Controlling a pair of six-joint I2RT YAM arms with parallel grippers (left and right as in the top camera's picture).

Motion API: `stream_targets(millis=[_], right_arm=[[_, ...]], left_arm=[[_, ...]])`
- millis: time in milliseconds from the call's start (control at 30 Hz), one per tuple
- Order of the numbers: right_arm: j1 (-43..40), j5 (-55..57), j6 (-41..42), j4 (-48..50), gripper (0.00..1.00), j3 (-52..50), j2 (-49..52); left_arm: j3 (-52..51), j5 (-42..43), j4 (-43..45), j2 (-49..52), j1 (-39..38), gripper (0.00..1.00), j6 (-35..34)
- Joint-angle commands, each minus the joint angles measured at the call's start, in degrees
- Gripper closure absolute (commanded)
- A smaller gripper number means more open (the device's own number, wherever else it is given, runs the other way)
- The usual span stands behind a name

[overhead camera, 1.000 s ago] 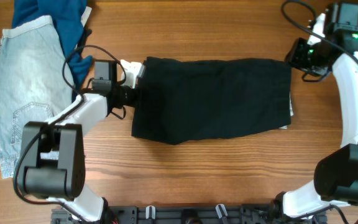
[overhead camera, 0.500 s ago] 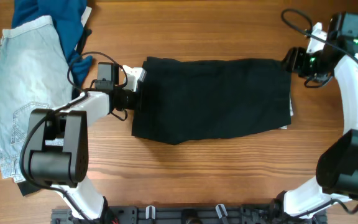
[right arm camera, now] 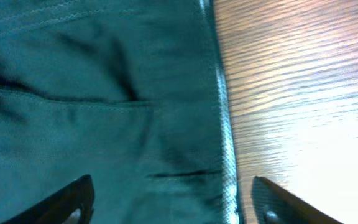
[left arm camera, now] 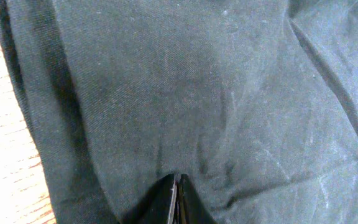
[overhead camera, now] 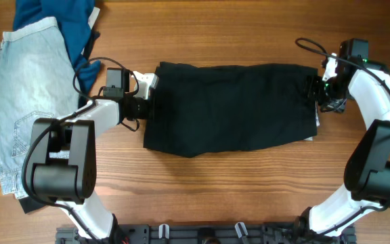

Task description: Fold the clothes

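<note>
A black garment (overhead camera: 229, 105) lies flat and folded on the wooden table (overhead camera: 235, 196), long side running left to right. My left gripper (overhead camera: 146, 107) is at its left edge. In the left wrist view its fingers (left arm camera: 178, 180) are pressed together on the black cloth (left arm camera: 229, 81), which wrinkles at the tips. My right gripper (overhead camera: 315, 91) is at the garment's right edge. In the right wrist view its fingers (right arm camera: 173, 186) are spread wide, straddling the dark cloth (right arm camera: 104, 74) and its pale hem (right arm camera: 224, 124).
Pale denim jeans (overhead camera: 29, 88) and a blue garment (overhead camera: 49, 17) are piled at the far left, partly over the table's edge. Bare wood (right arm camera: 291, 74) lies right of the black garment.
My right arm has moved down and left from the far right corner to the garment's right edge. My left gripper has barely moved at the left edge.
</note>
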Motion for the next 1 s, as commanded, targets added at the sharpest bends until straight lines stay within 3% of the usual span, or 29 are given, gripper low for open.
stream_targets(millis=[0, 233, 433, 967], right_arm=[[-0.1, 5.7, 3.8, 2.3, 0.14, -4.1, 0.5], [-0.1, 4.2, 7.1, 5.1, 0.12, -7.1, 0.5], [0.6, -6.9, 8.1, 7.4, 0.14, -7.2, 0.5], [2.4, -5.7, 11.3, 7.0, 0.19, -7.2, 6.6]], left_arm=[[-0.3, -2.7, -0.5, 2.6, 0.3, 0.96, -0.4], [-0.3, -2.7, -0.5, 2.6, 0.3, 0.96, -0.4], [-0.3, -2.7, -0.6, 2.6, 0.3, 0.96, -0.4], [-0.3, -2.7, -0.9, 2.6, 0.2, 0.94, -0.4]])
